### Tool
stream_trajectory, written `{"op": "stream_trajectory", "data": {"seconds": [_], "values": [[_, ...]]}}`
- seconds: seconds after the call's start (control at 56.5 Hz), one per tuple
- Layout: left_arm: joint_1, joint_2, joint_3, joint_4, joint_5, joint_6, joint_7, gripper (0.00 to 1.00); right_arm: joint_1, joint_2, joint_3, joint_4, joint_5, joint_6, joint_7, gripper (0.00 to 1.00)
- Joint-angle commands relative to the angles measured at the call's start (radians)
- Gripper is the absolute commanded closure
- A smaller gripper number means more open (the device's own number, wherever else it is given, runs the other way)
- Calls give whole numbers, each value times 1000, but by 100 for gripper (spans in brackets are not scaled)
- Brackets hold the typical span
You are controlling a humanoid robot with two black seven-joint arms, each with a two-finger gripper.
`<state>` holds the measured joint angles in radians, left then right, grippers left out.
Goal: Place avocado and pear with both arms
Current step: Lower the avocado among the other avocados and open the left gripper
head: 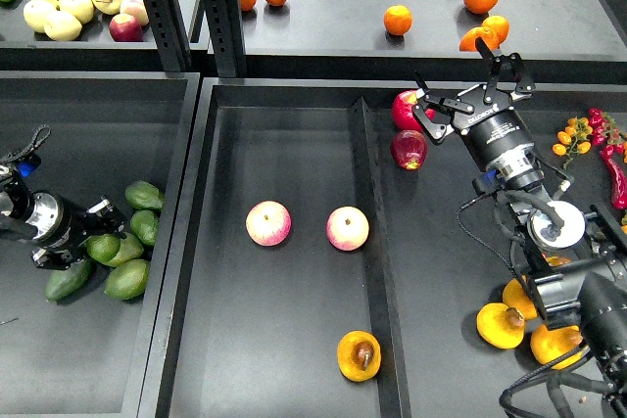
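Note:
My left gripper [95, 238] is over the left tray [98, 105], shut on a small dark-green avocado [102, 248] that it holds in the air above the pile of other avocados [129, 279]. A halved orange-yellow pear [359, 354] with a brown pit lies cut face up at the front of the middle tray. My right gripper [472, 97] is open and empty, held high over the back of the right tray, just right of two red apples [408, 148].
Two pink-yellow apples [267, 223] [347, 228] lie in the middle tray. More pear halves [500, 325] lie front right under my right arm. Oranges [397, 19] and pale fruits [59, 7] sit on the back shelf. Red chillies [612, 159] are far right.

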<state>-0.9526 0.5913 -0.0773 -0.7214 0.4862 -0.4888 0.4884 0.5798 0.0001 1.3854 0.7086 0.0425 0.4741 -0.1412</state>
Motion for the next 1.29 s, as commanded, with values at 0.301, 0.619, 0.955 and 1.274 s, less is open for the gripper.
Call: {"op": "stream_trajectory", "data": {"seconds": [0.301,0.619,0.955,1.274], "values": [[69,-62,-15,91,2,0,0,56,0,0,0,2,-1,0,0,0],[75,-97,-16,128,2,0,0,50,0,0,0,3,0,0,0,0],[75,-97,-28,129,3,0,0,13,0,0,0,11,0,0,0,0],[64,-85,-160,134,0,0,0,1,0,0,0,12,0,1,0,0]]}}
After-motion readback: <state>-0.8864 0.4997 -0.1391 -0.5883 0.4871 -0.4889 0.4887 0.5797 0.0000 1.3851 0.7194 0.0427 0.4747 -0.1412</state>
